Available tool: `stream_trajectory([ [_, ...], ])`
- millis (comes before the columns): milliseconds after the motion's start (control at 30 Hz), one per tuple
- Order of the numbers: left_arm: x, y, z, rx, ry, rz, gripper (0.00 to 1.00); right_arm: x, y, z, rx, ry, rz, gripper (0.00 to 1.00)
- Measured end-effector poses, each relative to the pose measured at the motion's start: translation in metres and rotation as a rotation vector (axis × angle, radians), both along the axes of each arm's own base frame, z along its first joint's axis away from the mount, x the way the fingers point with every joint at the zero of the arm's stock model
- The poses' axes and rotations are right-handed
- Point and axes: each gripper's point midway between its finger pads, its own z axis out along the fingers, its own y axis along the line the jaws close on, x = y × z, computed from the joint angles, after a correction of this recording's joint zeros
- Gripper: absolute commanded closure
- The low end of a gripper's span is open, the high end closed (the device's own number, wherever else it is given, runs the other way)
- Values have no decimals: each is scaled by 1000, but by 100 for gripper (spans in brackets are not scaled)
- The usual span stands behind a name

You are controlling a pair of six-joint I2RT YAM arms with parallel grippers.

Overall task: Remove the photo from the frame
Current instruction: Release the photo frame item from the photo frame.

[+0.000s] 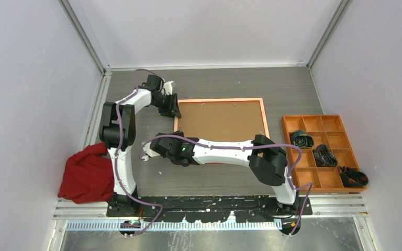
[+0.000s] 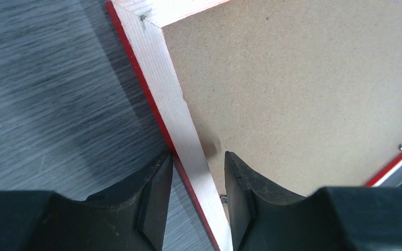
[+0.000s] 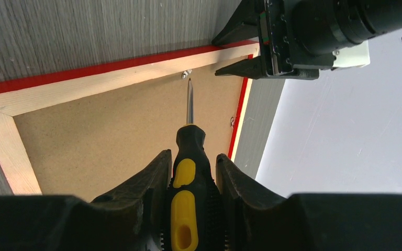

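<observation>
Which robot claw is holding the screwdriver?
The right claw: it grips the black-and-yellow screwdriver. The left claw holds no tool; it sits open astride the frame rail.

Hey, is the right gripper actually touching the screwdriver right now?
Touching. The right wrist view shows the right gripper with its fingers pressed against both sides of the screwdriver handle, no gap.

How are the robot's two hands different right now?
The right gripper is shut on a black-and-yellow screwdriver, while the left gripper holds nothing. The right gripper points the screwdriver's tip at a small metal clip on the frame. The left gripper sits open across the frame's pale rail, one finger on each side. Both are black, two-fingered, and at the frame's left edge.
</observation>
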Motion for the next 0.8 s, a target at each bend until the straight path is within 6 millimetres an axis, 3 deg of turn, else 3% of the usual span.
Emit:
stream_trajectory([
  [133,0,-1,-2,76,-8,-2,61,-2,1,0,-11,-3,12,99],
  [300,1,0,-4,168,-24,0,72,-5,3,1,-38,-15,44,99],
  [500,1,2,-5,178,-20,10,79,-8,6,3,-79,-33,86,99],
  [800,1,2,-5,166,-15,9,80,-8,5,-4,-161,-47,135,99],
])
